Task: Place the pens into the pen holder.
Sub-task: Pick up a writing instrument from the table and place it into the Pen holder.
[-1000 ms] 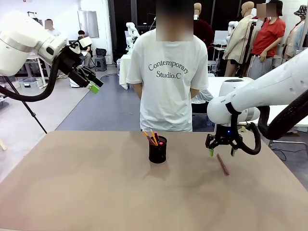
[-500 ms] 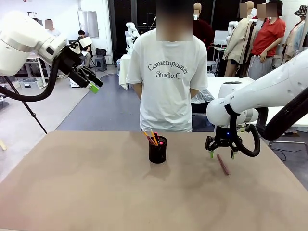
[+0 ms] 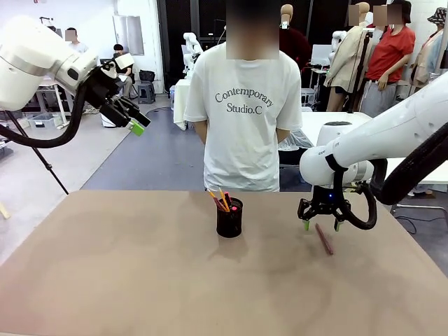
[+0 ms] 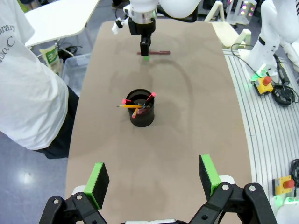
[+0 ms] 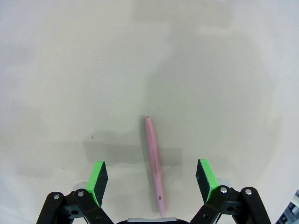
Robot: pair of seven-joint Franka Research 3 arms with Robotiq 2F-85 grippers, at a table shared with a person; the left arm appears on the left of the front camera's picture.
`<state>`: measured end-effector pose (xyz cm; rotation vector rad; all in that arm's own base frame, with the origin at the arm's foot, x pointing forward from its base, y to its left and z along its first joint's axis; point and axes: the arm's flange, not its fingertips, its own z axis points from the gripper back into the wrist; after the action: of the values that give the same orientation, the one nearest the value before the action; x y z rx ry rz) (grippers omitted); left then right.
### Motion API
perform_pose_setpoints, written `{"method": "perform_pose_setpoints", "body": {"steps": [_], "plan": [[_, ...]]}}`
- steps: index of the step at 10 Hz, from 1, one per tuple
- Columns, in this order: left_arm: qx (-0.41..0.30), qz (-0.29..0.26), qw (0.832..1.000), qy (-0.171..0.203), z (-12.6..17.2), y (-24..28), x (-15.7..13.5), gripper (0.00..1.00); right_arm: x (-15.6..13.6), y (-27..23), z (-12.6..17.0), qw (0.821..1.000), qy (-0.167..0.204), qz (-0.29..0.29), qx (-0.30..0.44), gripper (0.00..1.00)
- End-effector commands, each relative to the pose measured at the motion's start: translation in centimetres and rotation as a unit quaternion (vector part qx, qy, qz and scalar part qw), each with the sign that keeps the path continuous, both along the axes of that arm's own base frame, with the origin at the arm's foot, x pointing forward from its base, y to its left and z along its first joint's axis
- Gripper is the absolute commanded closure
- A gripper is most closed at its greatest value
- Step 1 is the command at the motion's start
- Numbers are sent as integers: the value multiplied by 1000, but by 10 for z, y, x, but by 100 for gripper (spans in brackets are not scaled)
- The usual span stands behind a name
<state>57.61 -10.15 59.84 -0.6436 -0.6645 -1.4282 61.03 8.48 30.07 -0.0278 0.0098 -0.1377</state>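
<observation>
A black mesh pen holder (image 3: 229, 218) stands mid-table with several pens (image 3: 221, 200) sticking out of it; the left wrist view shows the same pen holder (image 4: 141, 114) and pens (image 4: 135, 105) from above. One reddish-brown pen (image 3: 324, 239) lies flat on the table at the right. My right gripper (image 3: 322, 224) hangs open just above that pen's far end, and in the right wrist view the pen (image 5: 154, 163) lies between the green pads (image 5: 97, 181). My left gripper (image 3: 134, 120) is raised high at the upper left, open and empty.
A person in a white T-shirt (image 3: 243, 105) stands at the far edge of the table, hands behind the back. The brown table (image 3: 140, 273) is bare around the holder. An emergency stop button (image 4: 264, 82) sits on the floor frame beside the table.
The right gripper has drifted slightly lower over the pen. Nothing else has moved.
</observation>
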Motion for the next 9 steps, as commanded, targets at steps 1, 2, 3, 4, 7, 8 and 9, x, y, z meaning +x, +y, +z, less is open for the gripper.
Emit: {"method": "perform_pose_setpoints", "body": {"steps": [1,2,3,4,7,8,9], "plan": [[-1,0,1000,3,1,1,-1,0,9,-1,-1,1000,-5,4,1,0],[-1,0,1000,3,1,1,-1,0,11,-1,-4,1000,-7,5,-3,0],[-1,0,1000,3,1,1,-1,0,11,-1,-5,1000,-8,11,-13,0],[-1,0,1000,3,1,1,-1,0,11,-1,-5,1000,-8,12,-9,0],[-1,0,1000,3,1,1,-1,0,11,-4,-5,1000,-5,23,-2,50],[-1,0,1000,3,1,1,-1,0,11,-4,-5,1000,-3,23,-3,70],[-1,0,1000,3,1,1,-1,0,11,-4,-4,1000,-3,24,-2,90]]}}
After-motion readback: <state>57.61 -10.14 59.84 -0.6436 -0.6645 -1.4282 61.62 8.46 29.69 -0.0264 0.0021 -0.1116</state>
